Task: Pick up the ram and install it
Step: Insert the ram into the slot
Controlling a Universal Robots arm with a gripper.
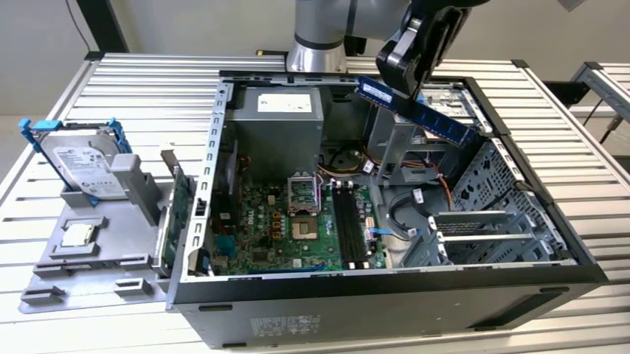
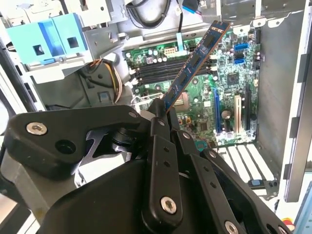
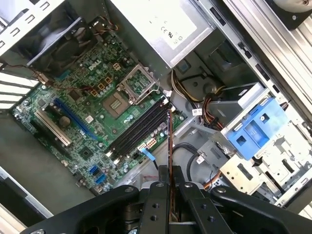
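The ram (image 1: 443, 122) is a slim blue-green stick held tilted in the air over the far right part of the open computer case (image 1: 551, 221). My gripper (image 1: 403, 82) is shut on it near its middle. In the second wrist view the ram (image 2: 195, 61) sticks out from my gripper (image 2: 162, 109) over the motherboard. The first wrist view shows the ram (image 3: 169, 141) edge-on, rising from my gripper (image 3: 170, 181) toward the black memory slots (image 3: 136, 131). Those memory slots (image 1: 350, 221) lie well below the stick.
The motherboard (image 1: 285, 236) has an open processor socket (image 1: 303, 210) beside the slots, with a grey power supply (image 1: 280, 122) behind. Left of the case stand a hard drive (image 1: 84, 166), a green expansion card (image 1: 177, 221) and a silver chip (image 1: 77, 234). A blue drive bracket (image 3: 258, 131) and cables (image 3: 214, 105) flank the slots.
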